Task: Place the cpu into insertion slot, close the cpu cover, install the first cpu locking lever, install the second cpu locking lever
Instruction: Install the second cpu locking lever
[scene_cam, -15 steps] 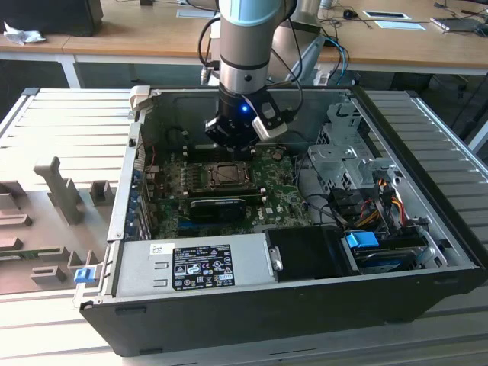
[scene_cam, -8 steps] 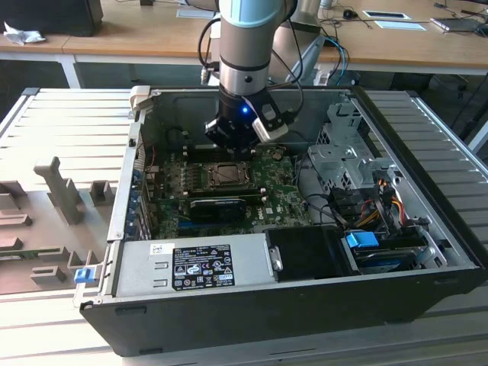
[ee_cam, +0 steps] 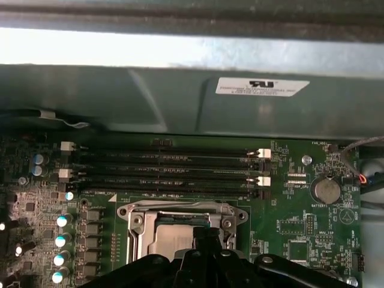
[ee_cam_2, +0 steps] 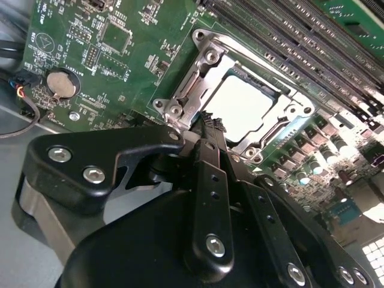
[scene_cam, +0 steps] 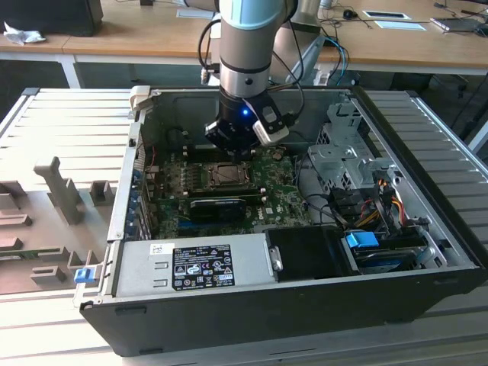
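Observation:
The cpu (ee_cam_2: 243,105), a pale square chip, lies flat in the insertion slot (scene_cam: 227,174) on the green board (ee_cam_2: 120,66). The cpu cover (ee_cam_2: 187,90), a silver frame with a square window, lies down around it; the chip's face shows through the window. In the first wrist view the cover (ee_cam: 135,222) frames the cpu (ee_cam: 168,240) too. My gripper (ee_cam_2: 210,123) is shut, with its black fingers pressed together and nothing between them. Its tip sits at the edge of the cover frame, by one corner of the slot. In the exterior view the gripper (scene_cam: 232,149) hangs just above the slot.
Long black memory slots (ee_cam: 168,168) run beside the socket toward the case wall (ee_cam: 180,102). A coin battery (ee_cam: 327,191) sits on the board. A long black card (scene_cam: 217,206), the power supply (scene_cam: 191,263), a drive cage (scene_cam: 343,152) and cables (scene_cam: 381,202) surround the socket inside the case.

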Controlling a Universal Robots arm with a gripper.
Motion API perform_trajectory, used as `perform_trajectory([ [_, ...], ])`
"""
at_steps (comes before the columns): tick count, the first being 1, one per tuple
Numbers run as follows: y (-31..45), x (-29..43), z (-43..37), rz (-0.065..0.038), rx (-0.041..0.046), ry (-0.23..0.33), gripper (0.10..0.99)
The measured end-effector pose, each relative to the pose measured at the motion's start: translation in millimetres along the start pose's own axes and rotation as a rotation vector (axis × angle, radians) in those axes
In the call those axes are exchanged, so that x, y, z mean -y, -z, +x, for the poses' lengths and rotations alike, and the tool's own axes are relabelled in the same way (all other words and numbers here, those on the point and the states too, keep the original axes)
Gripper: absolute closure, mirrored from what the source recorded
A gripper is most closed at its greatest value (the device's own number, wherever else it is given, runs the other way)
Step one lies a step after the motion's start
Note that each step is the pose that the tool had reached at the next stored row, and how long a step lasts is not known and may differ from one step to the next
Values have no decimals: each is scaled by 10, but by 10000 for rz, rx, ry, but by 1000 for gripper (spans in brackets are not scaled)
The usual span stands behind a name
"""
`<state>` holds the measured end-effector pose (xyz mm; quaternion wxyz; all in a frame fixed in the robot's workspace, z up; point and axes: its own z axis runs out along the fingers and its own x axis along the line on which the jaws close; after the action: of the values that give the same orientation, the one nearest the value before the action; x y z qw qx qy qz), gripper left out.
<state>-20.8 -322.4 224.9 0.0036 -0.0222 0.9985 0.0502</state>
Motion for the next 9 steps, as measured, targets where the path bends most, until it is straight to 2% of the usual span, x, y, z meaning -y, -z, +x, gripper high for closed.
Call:
perform_trajectory([
  [9, 18, 65, 3, 2, -1, -1, 980],
])
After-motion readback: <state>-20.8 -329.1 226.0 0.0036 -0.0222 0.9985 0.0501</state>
